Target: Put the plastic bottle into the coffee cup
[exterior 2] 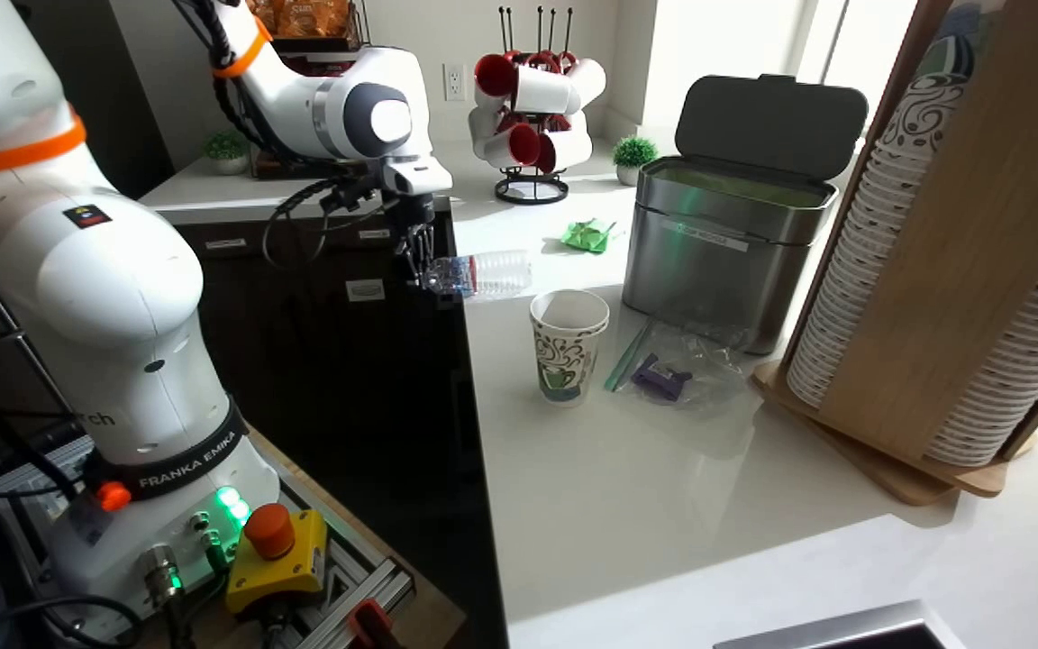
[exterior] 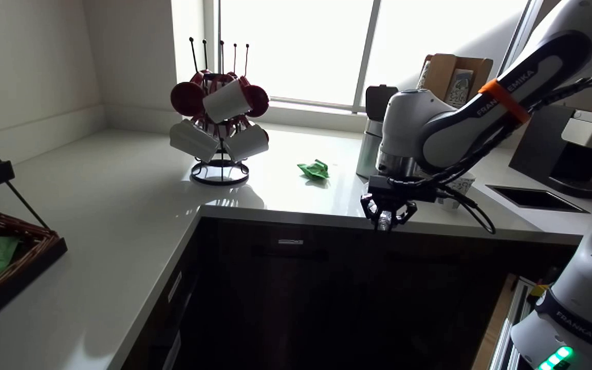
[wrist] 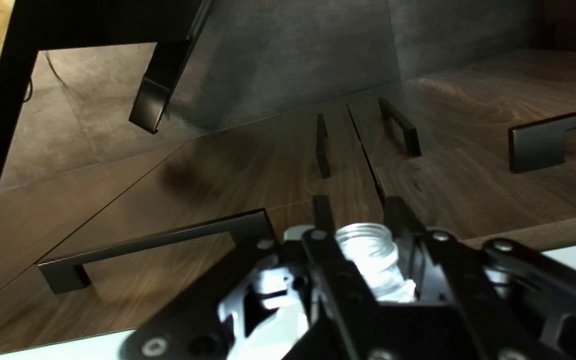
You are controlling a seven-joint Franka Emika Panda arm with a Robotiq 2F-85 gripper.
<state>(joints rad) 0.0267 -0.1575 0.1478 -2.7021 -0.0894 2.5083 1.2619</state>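
A clear plastic bottle [exterior 2: 492, 274] lies sideways on the counter in an exterior view, its neck end sticking out over the front edge. My gripper [exterior 2: 422, 269] is shut on its neck end. In the wrist view the bare threaded neck [wrist: 368, 245] shows between the two fingers [wrist: 359, 212]. In an exterior view the gripper [exterior: 386, 218] is at the counter's front edge, with the bottle [exterior: 384, 221] seen end-on. The patterned paper coffee cup [exterior 2: 564, 361] stands upright on the counter, apart from the bottle. In an exterior view the cup [exterior: 461, 186] is partly hidden by the arm and cables.
A steel bin [exterior 2: 717, 261] with a raised lid stands behind the cup. A clear wrapper with a purple piece [exterior 2: 661, 377] lies beside the cup. A green packet [exterior 2: 587, 236], a mug rack [exterior 2: 531, 189] and a wooden cup holder [exterior 2: 897, 297] stand around.
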